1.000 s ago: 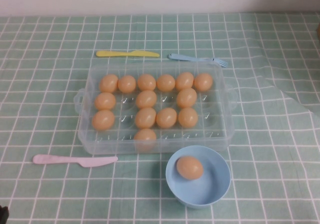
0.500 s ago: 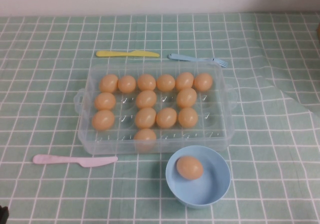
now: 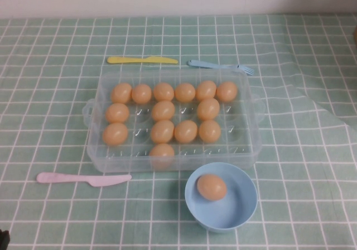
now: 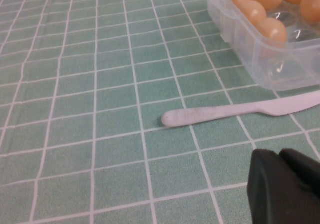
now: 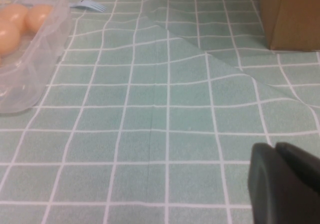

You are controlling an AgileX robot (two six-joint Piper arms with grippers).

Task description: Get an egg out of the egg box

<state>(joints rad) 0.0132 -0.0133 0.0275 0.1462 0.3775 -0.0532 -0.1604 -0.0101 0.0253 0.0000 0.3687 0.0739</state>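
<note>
The clear plastic egg box [image 3: 173, 162] stands mid-table and holds several orange-tan eggs [image 3: 163, 110]. One more egg [image 3: 211, 187] lies in the round light blue bowl [image 3: 241, 205] just in front of the box. My left gripper [image 4: 279, 154] is shut and empty, low over the cloth at the near left, short of the box's left end [image 4: 265, 59]. My right gripper [image 5: 275, 146] is shut and empty over the cloth to the right of the box [image 5: 30, 79]. It is outside the high view.
A pink plastic knife [image 3: 83, 178] lies in front of the box at the left, close ahead of my left gripper. A yellow knife [image 3: 142, 60] and a blue fork [image 3: 220, 66] lie behind the box. A cloth fold [image 3: 312, 99] and a brown box [image 5: 290, 14] are at the right.
</note>
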